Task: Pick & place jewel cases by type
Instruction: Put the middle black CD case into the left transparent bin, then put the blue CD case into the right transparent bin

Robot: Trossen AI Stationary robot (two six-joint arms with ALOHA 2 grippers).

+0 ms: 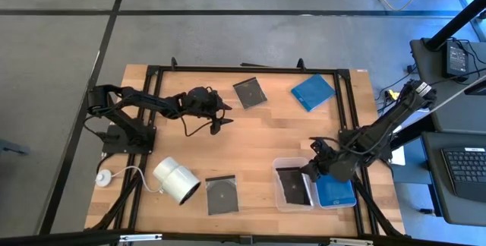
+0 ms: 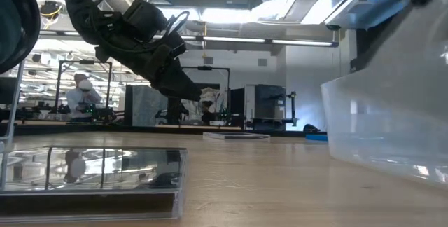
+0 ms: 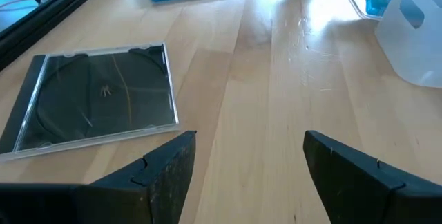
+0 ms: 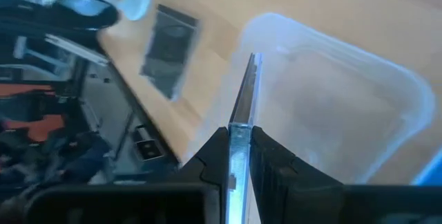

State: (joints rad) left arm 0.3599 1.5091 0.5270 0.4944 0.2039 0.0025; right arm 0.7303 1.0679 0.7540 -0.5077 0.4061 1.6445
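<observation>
Presently, contents of the table, listed left to right.

White cylinder [image 1: 177,181]: lay at the near left, on its side.
Left gripper [image 1: 221,114]: hung over bare wood at the far left-centre, jaws standing wide with nothing between them; arm stretched rightward from its base, wrist tipped down toward the boards.
Near grey case [image 1: 221,193]: a dark jewel case showing its disc, flat on the wood, near edge, just right of the cylinder.
Far grey case [image 3: 93,101]: flat on the wood, just beyond the left gripper's fingers and to one side of them, not touched.
Blue case [image 1: 313,91]: flat, far right, well apart from both grippers.
Left clear tray [image 1: 282,194]: near right; it seemed to hold nothing yet.
Right gripper [image 4: 239,156]: jaws narrowed onto a thin jewel case [image 4: 243,106], held tilted, over the left clear tray's rim; arm reached in from the right edge, wrist bent down.
Right clear tray [image 1: 348,202]: touching the first, holding blue.

Step in hand, as judged: setting the held case into the tray.
Advice: carry it clear of the rim toward the tray's middle, tilt it toward flat, lower close to the tray's floor, and only then part the jaws, lest it catch the wall or drop on edge.
</observation>
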